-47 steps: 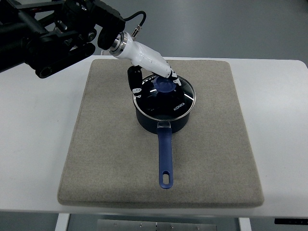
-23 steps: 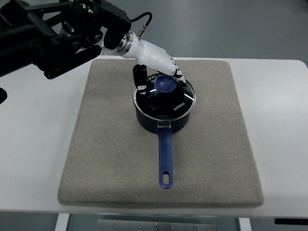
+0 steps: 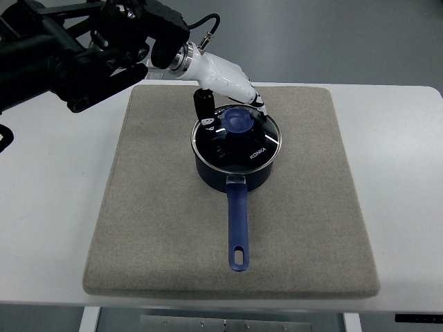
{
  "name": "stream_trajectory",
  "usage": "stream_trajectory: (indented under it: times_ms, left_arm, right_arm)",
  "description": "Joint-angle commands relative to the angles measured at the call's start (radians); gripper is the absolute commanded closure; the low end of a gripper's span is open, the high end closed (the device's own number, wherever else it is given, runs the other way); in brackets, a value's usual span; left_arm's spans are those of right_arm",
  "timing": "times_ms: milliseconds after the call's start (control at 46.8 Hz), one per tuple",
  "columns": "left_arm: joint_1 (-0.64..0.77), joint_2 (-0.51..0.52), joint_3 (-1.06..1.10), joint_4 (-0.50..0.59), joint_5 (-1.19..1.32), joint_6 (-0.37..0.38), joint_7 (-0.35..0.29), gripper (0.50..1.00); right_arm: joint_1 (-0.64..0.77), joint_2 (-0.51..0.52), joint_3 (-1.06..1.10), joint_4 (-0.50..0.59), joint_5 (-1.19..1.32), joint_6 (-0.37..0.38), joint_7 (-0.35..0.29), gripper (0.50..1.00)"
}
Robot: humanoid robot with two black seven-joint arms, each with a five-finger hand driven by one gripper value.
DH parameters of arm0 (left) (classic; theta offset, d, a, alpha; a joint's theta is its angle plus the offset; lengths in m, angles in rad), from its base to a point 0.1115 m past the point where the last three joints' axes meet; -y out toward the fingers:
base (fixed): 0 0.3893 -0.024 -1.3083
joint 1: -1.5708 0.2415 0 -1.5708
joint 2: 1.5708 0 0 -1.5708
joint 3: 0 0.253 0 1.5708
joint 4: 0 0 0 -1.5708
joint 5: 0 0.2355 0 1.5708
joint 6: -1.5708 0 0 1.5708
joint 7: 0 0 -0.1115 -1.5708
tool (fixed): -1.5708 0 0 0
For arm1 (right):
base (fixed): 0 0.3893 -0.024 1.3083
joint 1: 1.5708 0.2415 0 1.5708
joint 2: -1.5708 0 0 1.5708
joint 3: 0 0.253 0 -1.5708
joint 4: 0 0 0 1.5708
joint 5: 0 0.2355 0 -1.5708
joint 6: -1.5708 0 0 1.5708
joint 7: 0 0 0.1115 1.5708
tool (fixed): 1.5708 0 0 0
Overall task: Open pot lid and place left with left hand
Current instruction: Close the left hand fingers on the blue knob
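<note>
My left hand [image 3: 225, 93] reaches in from the upper left of the frame and hangs over the far rim of the pot lid [image 3: 237, 138]. My fingers [image 3: 203, 111] are loosely spread and grip nothing: the dark thumb points down at the lid's left edge, the white ones lie just past the blue knob [image 3: 239, 122] without closing on it. The lid sits flat on the blue pot [image 3: 234, 168], a little above the middle of the frame, on the grey mat [image 3: 152, 228]. The pot's handle [image 3: 237, 228] runs straight toward the bottom edge. Left of the pot the mat lies bare to its border, and beyond it the white worktop [image 3: 48, 207] is clear to the frame's left edge.
</note>
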Motion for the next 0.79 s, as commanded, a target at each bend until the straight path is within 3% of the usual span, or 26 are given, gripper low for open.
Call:
stream_trajectory:
  times_ms: [0,86,342,513,770]
  left_arm:
    - [0.001,0.002,-0.001,0.001,-0.001,0.0,0.0,0.681]
    - [0.001,0.002,-0.001,-0.001,-0.003,0.002,0.0,0.754]
    - [0.004,0.0,-0.009,-0.002,-0.02,0.023,0.0,0.759]
    - [0.006,0.0,-0.009,-0.01,-0.021,0.023,0.0,0.671]
    - [0.018,0.002,-0.002,-0.01,-0.021,0.023,0.0,0.628]
  right_arm:
    - [0.0,0.0,0.0,0.0,0.0,0.0,0.0,0.583]
    - [0.0,0.0,0.0,0.0,0.001,0.0,0.0,0.583]
    - [0.0,0.0,0.0,0.0,0.001,0.0,0.0,0.583]
    - [0.0,0.0,0.0,0.0,0.0,0.0,0.0,0.583]
    - [0.0,0.0,0.0,0.0,0.0,0.0,0.0,0.583]
